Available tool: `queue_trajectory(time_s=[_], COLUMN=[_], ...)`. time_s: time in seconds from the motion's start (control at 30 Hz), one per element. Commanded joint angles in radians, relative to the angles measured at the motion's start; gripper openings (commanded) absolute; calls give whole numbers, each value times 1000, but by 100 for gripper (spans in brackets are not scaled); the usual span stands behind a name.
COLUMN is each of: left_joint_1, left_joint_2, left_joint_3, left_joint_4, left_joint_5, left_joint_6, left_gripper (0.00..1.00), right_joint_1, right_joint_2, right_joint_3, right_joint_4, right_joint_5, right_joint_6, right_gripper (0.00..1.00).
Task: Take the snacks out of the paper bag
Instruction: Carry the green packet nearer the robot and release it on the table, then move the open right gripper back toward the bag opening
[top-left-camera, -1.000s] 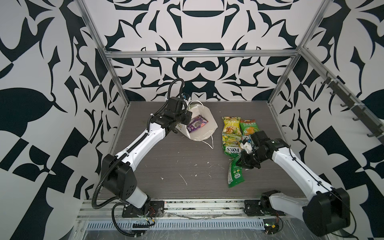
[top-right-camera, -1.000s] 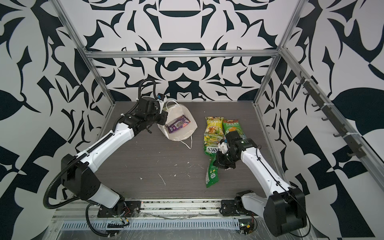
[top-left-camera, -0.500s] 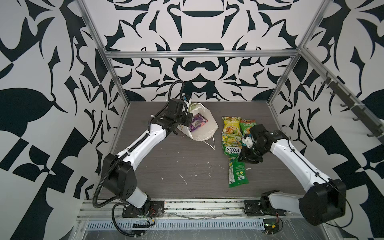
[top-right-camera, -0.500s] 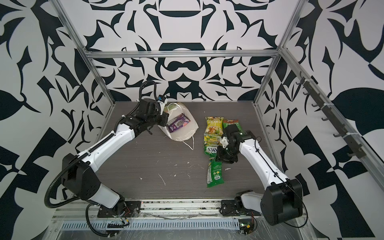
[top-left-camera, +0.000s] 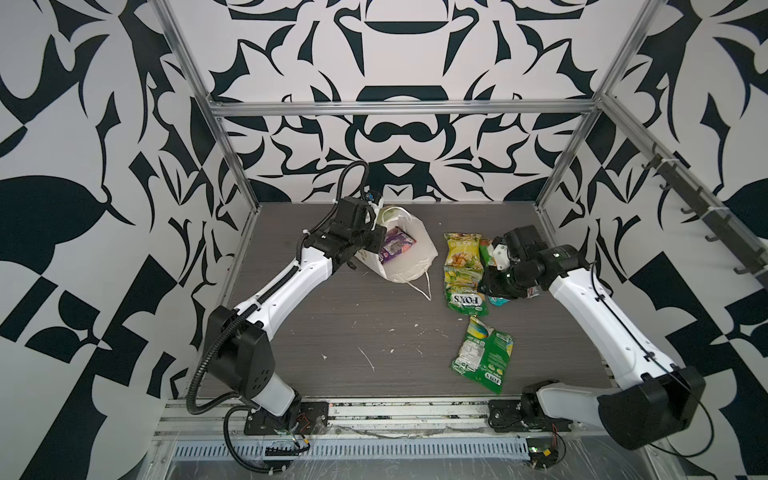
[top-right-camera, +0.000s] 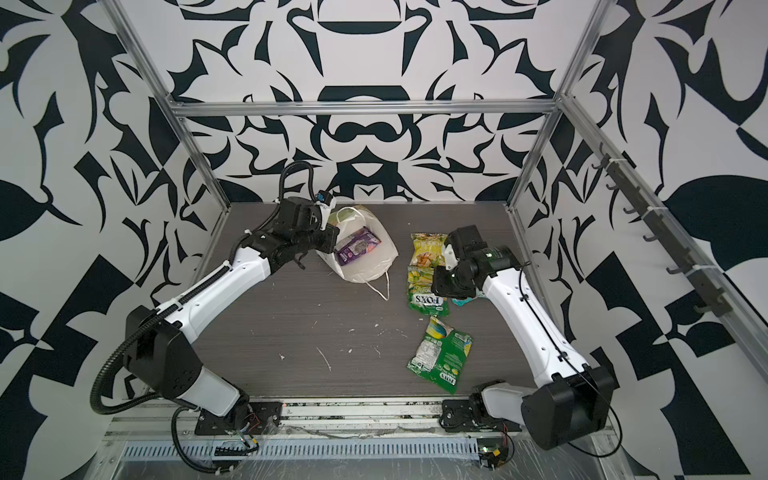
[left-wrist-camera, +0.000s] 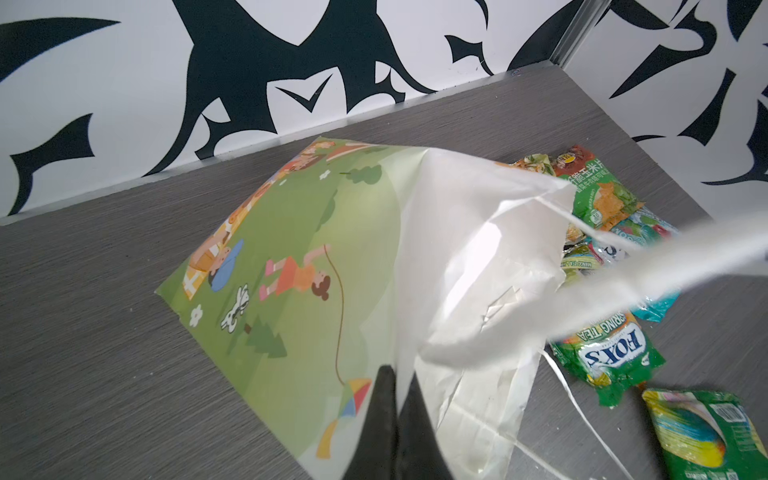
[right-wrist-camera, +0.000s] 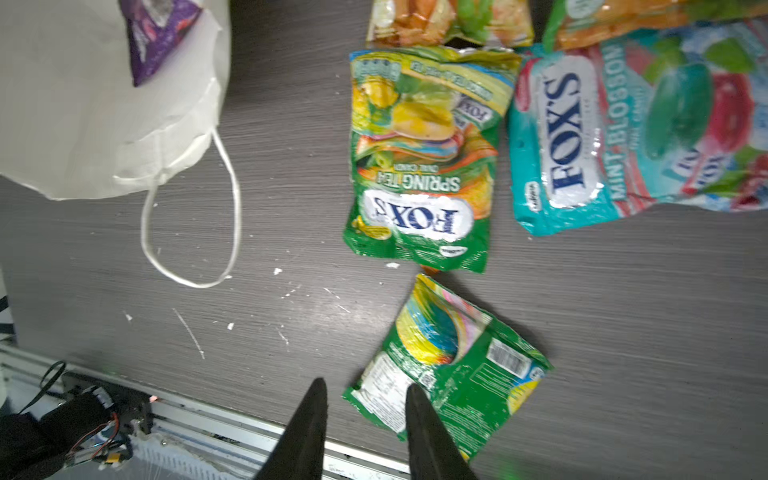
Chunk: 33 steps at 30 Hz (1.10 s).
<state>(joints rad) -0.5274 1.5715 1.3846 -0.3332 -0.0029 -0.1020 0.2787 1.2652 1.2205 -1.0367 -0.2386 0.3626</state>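
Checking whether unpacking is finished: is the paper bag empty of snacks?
No, a purple packet lies inside the open mouth of the paper bag in a top view.

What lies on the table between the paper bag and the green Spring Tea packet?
Only the paper bag's white cord handle and bare table with white flecks, shown in the right wrist view.
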Motion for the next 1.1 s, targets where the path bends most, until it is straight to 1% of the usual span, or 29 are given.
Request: queue_trajectory(time_s=[0.0,0.03,0.1,0.17,0.2,0.27,0.33,0.37,0.53,0.63,0.77,0.93,1.07], left_joint_1=[4,3,4,4,4,4,4,5,4,4,4,4,4], left_joint_2=[22,23,29,35,38,42,46,47,52,47,41,26,27], left_joint_3=[32,30,30,26,27,30,29,27,34,30,27,16,11], left_joint_4=[-6,-2,-3,-1,-2,-7,-4,-1,-6,-6,-18,-17,-10], left_joint_5=[25,25,20,19,19,22,25,26,26,24,13,1,0], left_joint_6=[-24,-24,-24,-25,-26,-29,-29,-28,-30,-30,-30,-29,-29], left_gripper=[0,0,0,0,0,0,0,0,0,0,0,0,0], right_joint_1=[28,28,28,31,34,66,102,120,166,192,234,317,327], right_joint_2=[31,25,-13,-64,-75,-76,-68,-61,21,63,120,168,152], right_joint_3=[-77,-125,-234,-353,-381,-411,-424,-433,-471,-475,-452,-412,-384], right_joint_4=[-4,6,62,171,184,182,178,195,314,399,470,490,450], right_joint_5=[87,120,138,89,89,139,196,207,161,137,102,57,129], right_joint_6=[102,135,204,277,298,329,338,345,372,367,323,234,268], right_gripper=[35,37,41,42,43,45,46,48,50,50,46,39,39])
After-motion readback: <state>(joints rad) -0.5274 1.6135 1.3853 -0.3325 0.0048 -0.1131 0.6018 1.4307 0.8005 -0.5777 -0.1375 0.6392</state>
